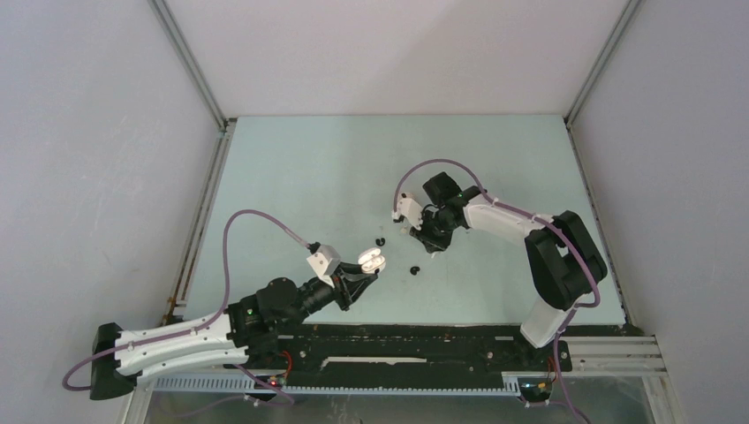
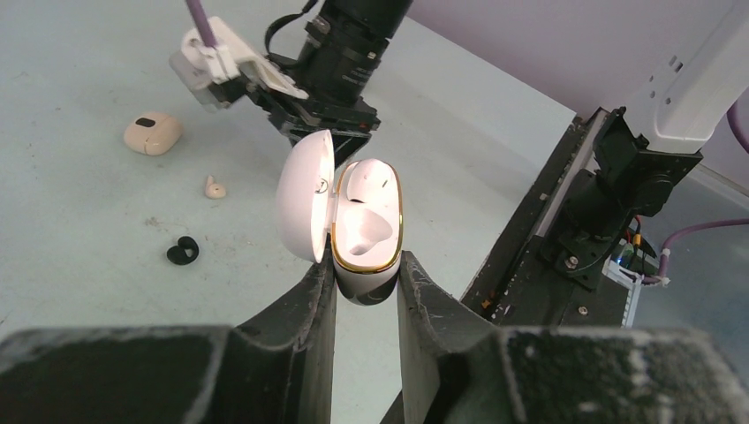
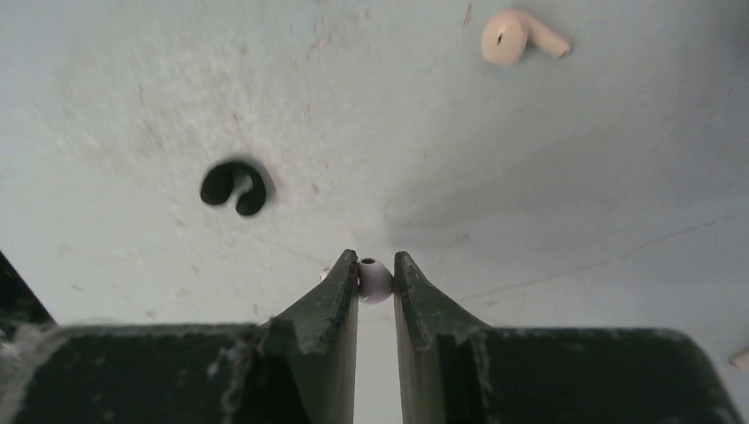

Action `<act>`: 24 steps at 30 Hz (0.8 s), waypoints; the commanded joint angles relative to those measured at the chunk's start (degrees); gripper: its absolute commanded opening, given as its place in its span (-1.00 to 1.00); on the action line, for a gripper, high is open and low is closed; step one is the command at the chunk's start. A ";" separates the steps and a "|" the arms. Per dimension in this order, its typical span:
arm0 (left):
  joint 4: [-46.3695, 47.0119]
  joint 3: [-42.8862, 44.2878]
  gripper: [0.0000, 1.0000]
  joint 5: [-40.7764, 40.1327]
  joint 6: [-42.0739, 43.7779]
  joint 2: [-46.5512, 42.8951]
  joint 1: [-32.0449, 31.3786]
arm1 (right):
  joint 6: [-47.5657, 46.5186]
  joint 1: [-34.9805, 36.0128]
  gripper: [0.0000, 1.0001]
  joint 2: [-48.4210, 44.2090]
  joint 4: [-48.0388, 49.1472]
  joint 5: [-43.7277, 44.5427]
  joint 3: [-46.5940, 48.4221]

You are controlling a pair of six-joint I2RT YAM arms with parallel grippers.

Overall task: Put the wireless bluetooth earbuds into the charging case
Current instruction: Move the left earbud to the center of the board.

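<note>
Nearest the bases: left gripper [image 2: 366,261] pressed in on the lower body of the white charging case [image 2: 367,231], raised above the table [image 2: 79,221]. Hinged open, lid [image 2: 303,196] swung out to one side, gold band around the mouth. Inside, in the upper well, what looks like a white earbud [image 2: 371,179] seated; under it, a bare hollow well.

Past the case, loose on the table: a black earbud [image 2: 183,252], curled like a comma. A little further out, a beige earbud [image 2: 215,187] with a short stem, apart from the black one.

Beyond those, right gripper [image 3: 375,261] down close over the table, jaws nearly together, pinching a small pale earbud [image 3: 374,279] at the very tips. Black and beige earbuds off to either side of it, neither touched.

Farthest out, beside the right arm's wrist: a closed beige case [image 2: 152,132] flat on the table, dark oval mark on top. Contents hidden.
</note>
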 commanded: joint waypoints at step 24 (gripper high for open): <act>0.95 -3.09 -1.00 2.03 -0.33 -6.71 -0.32 | -22.50 1.38 -0.42 -0.99 -2.96 10.93 -4.84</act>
